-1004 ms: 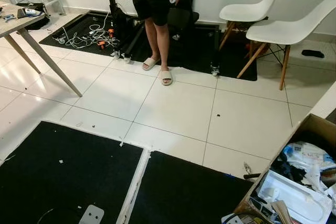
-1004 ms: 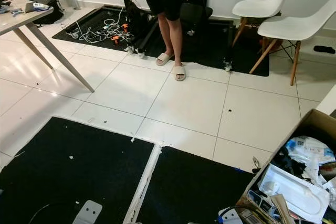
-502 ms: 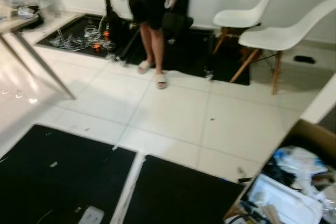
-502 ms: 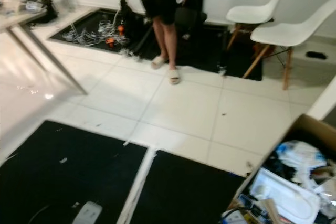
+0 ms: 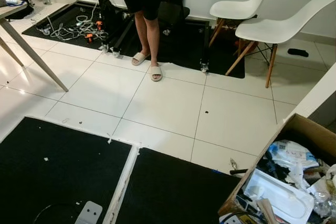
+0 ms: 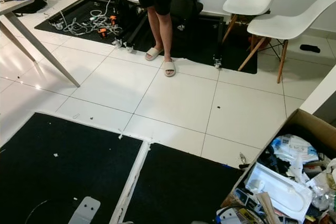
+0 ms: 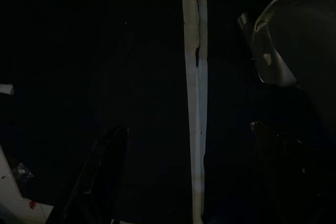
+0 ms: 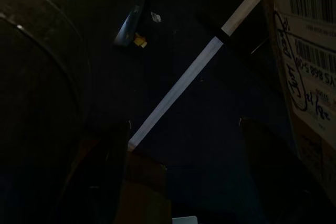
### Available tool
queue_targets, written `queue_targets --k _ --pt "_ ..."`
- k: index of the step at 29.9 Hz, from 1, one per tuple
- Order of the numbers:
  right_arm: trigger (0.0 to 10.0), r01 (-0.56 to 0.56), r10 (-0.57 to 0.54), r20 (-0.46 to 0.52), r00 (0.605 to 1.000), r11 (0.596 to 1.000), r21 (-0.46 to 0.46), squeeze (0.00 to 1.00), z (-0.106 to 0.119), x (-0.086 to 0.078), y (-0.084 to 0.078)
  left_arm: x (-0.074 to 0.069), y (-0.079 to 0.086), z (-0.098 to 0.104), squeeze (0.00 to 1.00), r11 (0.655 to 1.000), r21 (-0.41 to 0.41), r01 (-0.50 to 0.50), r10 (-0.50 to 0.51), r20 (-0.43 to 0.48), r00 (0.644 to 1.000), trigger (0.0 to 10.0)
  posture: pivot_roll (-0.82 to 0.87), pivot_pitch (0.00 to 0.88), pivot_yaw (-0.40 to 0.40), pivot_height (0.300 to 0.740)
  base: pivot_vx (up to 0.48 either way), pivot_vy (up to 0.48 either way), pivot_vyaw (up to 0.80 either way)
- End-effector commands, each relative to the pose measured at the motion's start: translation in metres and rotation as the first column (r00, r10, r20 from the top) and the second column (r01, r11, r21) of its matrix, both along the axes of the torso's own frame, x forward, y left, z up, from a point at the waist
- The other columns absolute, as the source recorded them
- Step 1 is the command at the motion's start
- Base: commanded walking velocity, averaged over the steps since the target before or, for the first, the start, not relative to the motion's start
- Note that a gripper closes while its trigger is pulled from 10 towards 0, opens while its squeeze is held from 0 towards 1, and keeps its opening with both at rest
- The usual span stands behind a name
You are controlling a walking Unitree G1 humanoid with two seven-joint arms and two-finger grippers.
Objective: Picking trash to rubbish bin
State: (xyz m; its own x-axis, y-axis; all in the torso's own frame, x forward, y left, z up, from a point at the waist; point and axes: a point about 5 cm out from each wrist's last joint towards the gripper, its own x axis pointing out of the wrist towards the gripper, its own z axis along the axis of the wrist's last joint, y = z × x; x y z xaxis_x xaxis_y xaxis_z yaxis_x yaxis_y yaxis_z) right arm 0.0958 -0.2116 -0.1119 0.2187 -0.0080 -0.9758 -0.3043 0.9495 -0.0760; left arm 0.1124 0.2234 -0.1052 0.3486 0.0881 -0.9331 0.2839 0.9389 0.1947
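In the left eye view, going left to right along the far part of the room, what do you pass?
Table leg → tangled cables → person's sandalled feet → white chairs → small dark object on the floor.

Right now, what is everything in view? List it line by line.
cardboard box: one, brown, lower right, full of mixed trash
white tray: one, inside the box
floor mats: two near, black, joined by a white seam; another under the chairs
chairs: two, white, far right
table: one, far left
cables: tangle, far mat
person: one, standing, in slippers
left gripper: fingers open, over the mat seam
right gripper: fingers open, beside the box
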Motion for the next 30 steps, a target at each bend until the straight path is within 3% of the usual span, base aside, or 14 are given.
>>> queue_targets --k 1,18,30 --pt "10.0 -0.003 0.003 -0.001 1.000 1.000 0.020 0.00 -0.0010 -0.0007 0.0055 -0.0020 0.0024 0.0000 0.00 1.000 0.002 0.000 0.000 -0.004 1.000 10.0 0.10 0.017 0.016 0.740 0.300 0.000 0.00" --pt "10.0 0.000 0.000 -0.007 1.000 1.000 0.023 0.00 -0.0022 -0.0030 0.0092 -0.0015 0.0029 0.0004 0.00 1.000 0.000 0.000 0.000 0.008 1.000 10.0 0.10 0.029 0.026 0.740 0.299 0.000 0.00" --pt "10.0 0.000 0.000 -0.005 1.000 1.000 0.015 0.00 -0.0023 -0.0027 0.0095 0.0012 0.0005 0.0008 0.00 1.000 -0.001 0.013 -0.013 0.022 1.000 10.0 0.10 0.029 0.026 0.740 0.000 0.000 0.00"
